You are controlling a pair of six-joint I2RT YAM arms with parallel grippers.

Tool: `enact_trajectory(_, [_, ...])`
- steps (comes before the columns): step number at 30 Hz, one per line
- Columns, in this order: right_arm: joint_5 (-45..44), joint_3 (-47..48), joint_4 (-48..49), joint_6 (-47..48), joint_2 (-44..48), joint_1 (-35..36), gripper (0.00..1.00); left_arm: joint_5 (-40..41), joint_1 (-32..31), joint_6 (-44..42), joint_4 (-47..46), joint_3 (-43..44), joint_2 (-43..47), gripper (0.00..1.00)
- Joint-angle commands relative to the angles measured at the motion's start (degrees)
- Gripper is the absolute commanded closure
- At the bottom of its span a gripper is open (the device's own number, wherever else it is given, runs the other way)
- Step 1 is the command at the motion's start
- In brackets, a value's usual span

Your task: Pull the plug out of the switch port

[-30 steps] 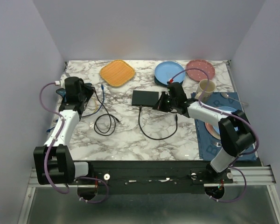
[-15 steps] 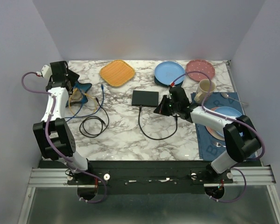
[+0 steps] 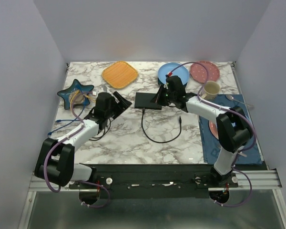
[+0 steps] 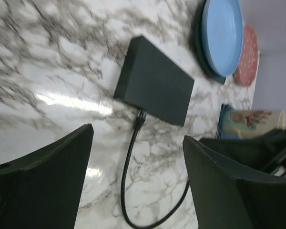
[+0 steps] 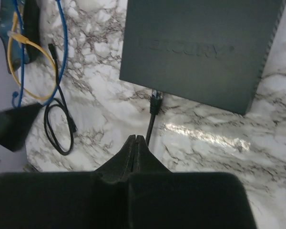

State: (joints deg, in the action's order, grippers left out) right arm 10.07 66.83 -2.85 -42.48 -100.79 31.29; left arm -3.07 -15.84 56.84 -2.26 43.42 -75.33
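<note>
The switch (image 3: 148, 100) is a flat black box lying mid-table, also in the left wrist view (image 4: 155, 86) and right wrist view (image 5: 200, 47). The plug (image 5: 154, 102) sits in a port on its near edge (image 3: 143, 110) (image 4: 140, 119), and its black cable (image 3: 155, 139) loops toward me. My left gripper (image 3: 123, 101) (image 4: 137, 134) is open just left of the switch, with nothing between its fingers. My right gripper (image 3: 158, 100) (image 5: 136, 138) is shut and empty, its tip above the right part of the switch.
An orange plate (image 3: 119, 74), a blue plate (image 3: 173, 73) and a pink plate (image 3: 204, 71) line the back. A mug (image 3: 211, 89) stands by the dark blue mat (image 3: 229, 138). A star-shaped dish (image 3: 76, 93) holds cables. A coiled black cable (image 5: 57, 129) and a blue cable (image 5: 62, 47) lie to the left.
My left gripper has opened and swung from the star dish at the far left to beside the switch. My right gripper has shifted back and left, over the switch, still shut.
</note>
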Motion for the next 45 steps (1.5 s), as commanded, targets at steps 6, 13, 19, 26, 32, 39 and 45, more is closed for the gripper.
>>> enact_trajectory(6, [6.6,13.9,-3.9,-2.1,-13.2,-3.2,0.99,-4.0,-9.5,6.2,-21.0,-8.4,-9.9,0.18])
enact_trajectory(13, [9.1,15.1,-4.1,-2.3,-17.9,-4.0,0.99,-8.6,-9.2,9.9,-29.0,-6.2,-19.7,0.21])
enact_trajectory(19, [8.7,14.0,-4.1,-1.7,-18.8,-4.0,0.99,-11.1,-8.1,11.2,-29.5,-1.9,-25.9,0.32])
enact_trajectory(26, [9.3,13.5,-4.1,-2.7,-20.5,-4.2,0.99,-11.2,-6.3,10.8,-29.3,0.4,-29.0,0.33])
enact_trajectory(32, [9.4,12.2,-4.0,-3.1,-21.1,-4.5,0.99,-12.3,-5.9,10.2,-31.5,0.5,-32.8,0.37])
enact_trajectory(39, [9.4,12.6,-3.9,-3.5,-21.3,-4.5,0.99,-13.5,-5.8,11.6,-37.0,-1.0,-36.1,0.37])
enact_trajectory(45, [9.5,12.5,-3.7,-3.8,-21.5,-4.5,0.99,-13.7,-6.1,11.7,-37.0,-0.7,-37.2,0.42])
